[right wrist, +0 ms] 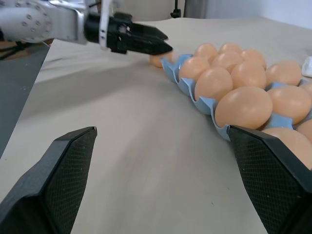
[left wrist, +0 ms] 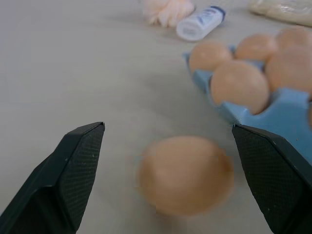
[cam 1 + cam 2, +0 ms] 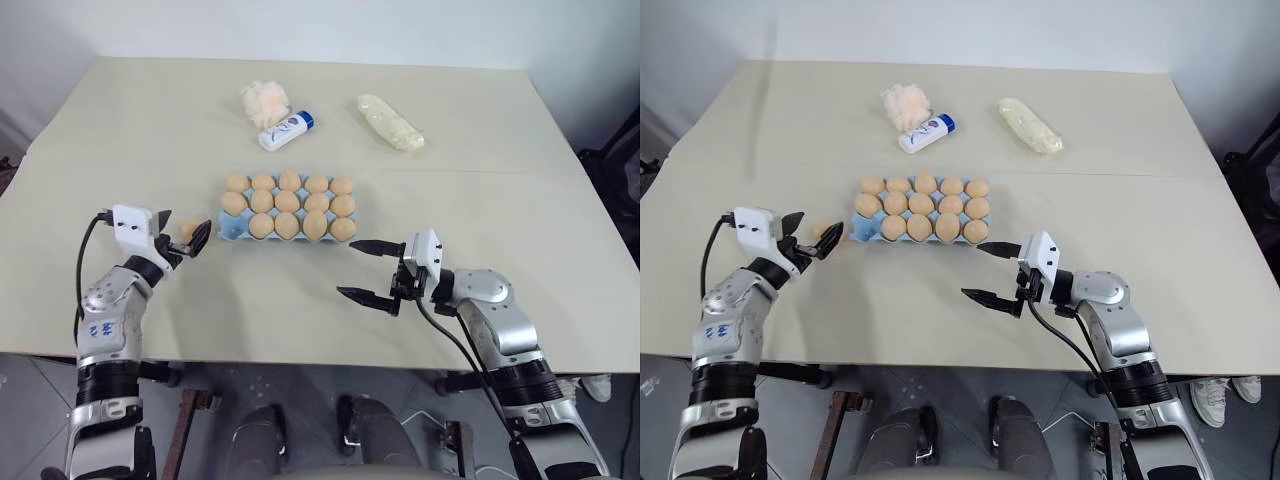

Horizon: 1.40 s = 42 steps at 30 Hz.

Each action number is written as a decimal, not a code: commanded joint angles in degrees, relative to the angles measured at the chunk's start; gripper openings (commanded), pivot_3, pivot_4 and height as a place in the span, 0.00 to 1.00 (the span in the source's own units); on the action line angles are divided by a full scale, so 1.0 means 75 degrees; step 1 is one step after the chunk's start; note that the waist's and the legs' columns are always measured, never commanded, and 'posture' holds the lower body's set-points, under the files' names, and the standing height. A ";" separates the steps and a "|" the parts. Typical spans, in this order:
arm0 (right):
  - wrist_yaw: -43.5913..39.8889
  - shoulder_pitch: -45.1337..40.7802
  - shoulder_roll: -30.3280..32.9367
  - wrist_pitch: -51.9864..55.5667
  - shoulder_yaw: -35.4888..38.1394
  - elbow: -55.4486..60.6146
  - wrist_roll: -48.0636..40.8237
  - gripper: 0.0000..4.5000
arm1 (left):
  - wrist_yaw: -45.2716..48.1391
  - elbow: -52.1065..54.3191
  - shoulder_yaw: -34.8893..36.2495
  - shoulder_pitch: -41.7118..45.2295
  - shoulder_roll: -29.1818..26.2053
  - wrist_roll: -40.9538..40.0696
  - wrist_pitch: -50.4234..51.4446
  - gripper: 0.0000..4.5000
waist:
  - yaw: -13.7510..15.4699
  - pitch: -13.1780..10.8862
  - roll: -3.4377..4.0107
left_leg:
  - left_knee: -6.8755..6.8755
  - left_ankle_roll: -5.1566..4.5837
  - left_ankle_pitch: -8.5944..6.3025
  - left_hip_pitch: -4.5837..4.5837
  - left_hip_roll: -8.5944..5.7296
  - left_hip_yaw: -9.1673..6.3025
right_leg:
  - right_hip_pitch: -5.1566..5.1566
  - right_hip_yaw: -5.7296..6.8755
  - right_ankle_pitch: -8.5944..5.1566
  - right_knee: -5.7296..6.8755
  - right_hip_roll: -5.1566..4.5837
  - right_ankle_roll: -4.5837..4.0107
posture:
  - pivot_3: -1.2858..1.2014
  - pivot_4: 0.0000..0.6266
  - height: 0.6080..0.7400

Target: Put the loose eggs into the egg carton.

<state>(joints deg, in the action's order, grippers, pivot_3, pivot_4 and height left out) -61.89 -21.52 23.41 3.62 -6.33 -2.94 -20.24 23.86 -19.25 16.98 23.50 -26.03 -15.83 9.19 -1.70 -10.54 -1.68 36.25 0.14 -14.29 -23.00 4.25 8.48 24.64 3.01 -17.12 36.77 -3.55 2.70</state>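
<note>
The left gripper [image 3: 190, 238] is low over the pale beige surface [image 3: 130, 130], with its two black fingers spread wide. One small tan-brown loose egg [image 2: 184, 174] lies on the surface between those fingers; whether they touch it cannot be told. From the head, this egg is half hidden behind the fingers. The left wrist view shows it whole, just beside the corner of the flat light blue egg carton [image 3: 229, 229].

The right gripper [image 3: 366, 270] is also wide open and holds nothing, near the carton's other end. Its wrist view looks along the rows of eggs and sees the left gripper far off.

Past the carton lie a fluffy pale puff [image 3: 264, 100], a white bottle with a blue cap [image 3: 286, 130] and a cream lumpy bag [image 3: 390, 121].
</note>
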 commanded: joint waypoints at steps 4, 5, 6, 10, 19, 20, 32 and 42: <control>0.0109 0.0137 0.0053 -0.0035 0.0128 0.0447 -0.0100 1.00 | 0.0177 -0.0296 -0.0110 0.0125 0.0022 0.0037 -0.0187 0.99 | 0.0011 0.0000 0.0000 | 0.0001 0.0001 0.0001 0.0003 0.0001 0.0000 | 0.0002 0.0000 0.0001 0.0011 0.0001 0.0001 | 0.52 0.24 1.00; 0.0119 0.0156 0.0056 -0.0026 0.0132 0.0467 -0.0105 1.00 | 0.0212 -0.0314 -0.0091 0.0110 0.0031 -0.0004 -0.0161 0.95 | 0.0016 0.0000 0.0000 | 0.0001 0.0002 0.0001 0.0003 0.0001 -0.0001 | 0.0002 0.0001 0.0000 0.0012 0.0001 0.0001 | 0.52 0.24 1.00; 0.0128 0.0173 0.0060 -0.0025 0.0132 0.0486 -0.0104 1.00 | 0.0263 -0.0324 -0.0077 0.0086 0.0019 -0.0049 -0.0099 0.90 | 0.0014 0.0000 0.0000 | 0.0001 0.0003 0.0002 0.0003 0.0001 -0.0002 | 0.0002 0.0002 0.0000 0.0013 0.0000 0.0001 | 0.52 0.24 1.00; 0.0160 0.0185 0.0065 -0.0015 0.0136 0.0496 -0.0112 1.00 | 0.0320 -0.0390 0.0016 0.0018 -0.0077 -0.0066 -0.0156 0.65 | 0.0009 0.0000 0.0000 | 0.0005 0.0002 0.0002 0.0003 0.0001 -0.0001 | 0.0001 -0.0001 0.0000 0.0013 0.0000 0.0001 | 0.52 0.24 1.00; 0.0173 0.0155 0.0093 -0.0056 0.0159 0.0432 -0.0107 1.00 | 0.1427 0.1557 0.0308 -0.0425 -0.0121 -0.1152 -0.0397 0.55 | 0.0017 0.0000 -0.0001 | 0.0005 0.0003 0.0002 0.0001 0.0004 -0.0005 | 0.0002 0.0001 0.0000 0.0015 -0.0001 0.0000 | 0.52 0.24 1.00; 0.0170 0.0151 0.0098 -0.0064 0.0160 0.0419 -0.0105 1.00 | 0.1549 0.1784 0.0170 -0.0439 -0.0110 -0.1214 -0.0245 0.55 | 0.0035 0.0000 -0.0001 | 0.0005 0.0003 0.0002 0.0001 0.0003 -0.0006 | 0.0001 0.0001 0.0000 0.0015 -0.0002 0.0000 | 0.52 0.24 1.00; 0.0331 0.0195 0.0047 -0.0059 0.0174 0.0553 -0.0095 1.00 | 0.1339 0.0162 -0.0774 0.0685 0.0181 -0.0338 -0.0404 0.77 | -0.0045 0.0000 -0.0001 | 0.0020 -0.0014 0.0022 0.0006 -0.0007 0.0002 | -0.0007 -0.0012 0.0007 0.0017 -0.0002 -0.0003 | 0.52 0.24 1.00; 0.0566 0.0535 0.0225 0.0059 0.0335 0.1020 -0.0176 1.00 | 0.2535 0.1675 -0.0212 -0.0486 -0.0941 -0.0952 -0.0230 0.99 | -0.0037 0.0000 -0.0001 | 0.0011 0.0003 0.0007 0.0000 0.0006 0.0000 | 0.0002 -0.0004 0.0008 0.0015 0.0004 -0.0001 | 0.52 0.24 1.00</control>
<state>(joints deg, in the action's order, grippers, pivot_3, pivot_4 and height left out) -57.91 -17.77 24.02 4.05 -5.87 2.16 -20.35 39.65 -11.69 12.87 21.84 -29.96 -21.13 7.48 -1.98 -10.55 -1.69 36.33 0.16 -14.25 -23.00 4.32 8.48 24.68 2.98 -17.07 36.89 -3.50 2.68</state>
